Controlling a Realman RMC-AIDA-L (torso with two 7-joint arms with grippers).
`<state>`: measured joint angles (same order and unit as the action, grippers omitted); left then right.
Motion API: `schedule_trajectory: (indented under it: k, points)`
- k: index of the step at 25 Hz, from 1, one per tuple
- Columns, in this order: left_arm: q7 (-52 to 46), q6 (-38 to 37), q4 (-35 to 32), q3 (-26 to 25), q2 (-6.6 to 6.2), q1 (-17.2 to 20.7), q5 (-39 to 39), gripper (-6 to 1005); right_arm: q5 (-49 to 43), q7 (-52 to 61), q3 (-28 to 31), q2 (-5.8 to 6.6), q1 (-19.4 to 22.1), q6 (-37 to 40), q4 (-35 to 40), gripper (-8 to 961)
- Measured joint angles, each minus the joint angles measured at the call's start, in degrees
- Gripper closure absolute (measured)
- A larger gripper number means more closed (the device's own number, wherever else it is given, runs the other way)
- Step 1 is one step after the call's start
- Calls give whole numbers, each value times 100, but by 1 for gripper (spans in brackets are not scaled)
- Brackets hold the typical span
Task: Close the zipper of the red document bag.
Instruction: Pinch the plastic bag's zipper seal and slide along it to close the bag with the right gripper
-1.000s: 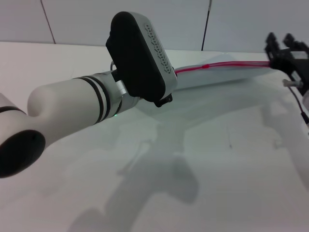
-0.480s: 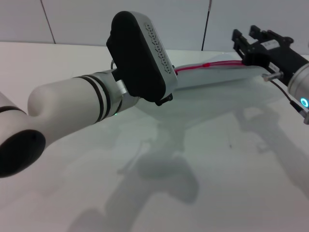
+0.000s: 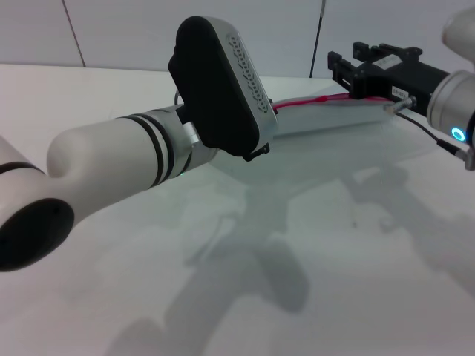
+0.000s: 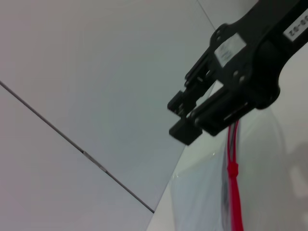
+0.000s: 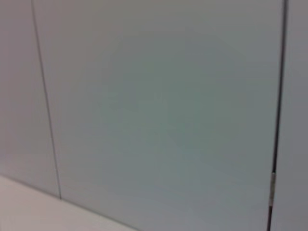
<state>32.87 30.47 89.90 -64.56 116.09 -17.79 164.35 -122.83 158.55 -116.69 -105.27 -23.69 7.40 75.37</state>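
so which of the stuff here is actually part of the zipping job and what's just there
Part of the job:
- red document bag, held up above the table
- zipper, the red strip along its far edge
- right gripper, over the zipper line
- left gripper, at the bag's near end, mostly hidden by its own wrist

Just there:
- white table
- panelled wall behind

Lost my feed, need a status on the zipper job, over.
Right hand over the zipper, not seen gripping it. Left hand hidden behind its wrist housing at the red document bag. Nothing else in the way.
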Motion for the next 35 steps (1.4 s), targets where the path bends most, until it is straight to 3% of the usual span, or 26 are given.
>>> schedule_trajectory:
  k: [2, 5, 10, 11, 14, 25, 35]
  points:
    - [0, -21, -5, 7, 1, -6, 0, 915, 5, -289, 230, -82, -42, 379, 45, 549]
    - [0, -23, -7, 11, 1, -16, 0, 913, 7, -981, 726, -316, -46, 1013, 155, 555]
    - [0, -25, -8, 8, 1, -17, 0, 911, 10, -2555, 2102, -994, -2, 2420, 388, 564]
    - [0, -25, -10, 7, 1, -18, 0, 910, 40, -2828, 2311, -1069, -1, 2709, 445, 566]
    - [0, -25, -15, 11, -1, -51, -7, 908, 243, -3302, 2542, -1069, -23, 3236, 538, 571]
    - [0, -10, -17, -8, -19, -83, -2, 902, 285, -4560, 2514, -1062, -67, 4138, 686, 586]
    - [0, -11, 32, 35, -15, -94, 1, 896, -184, -4848, 2248, -1085, -44, 3832, 767, 585]
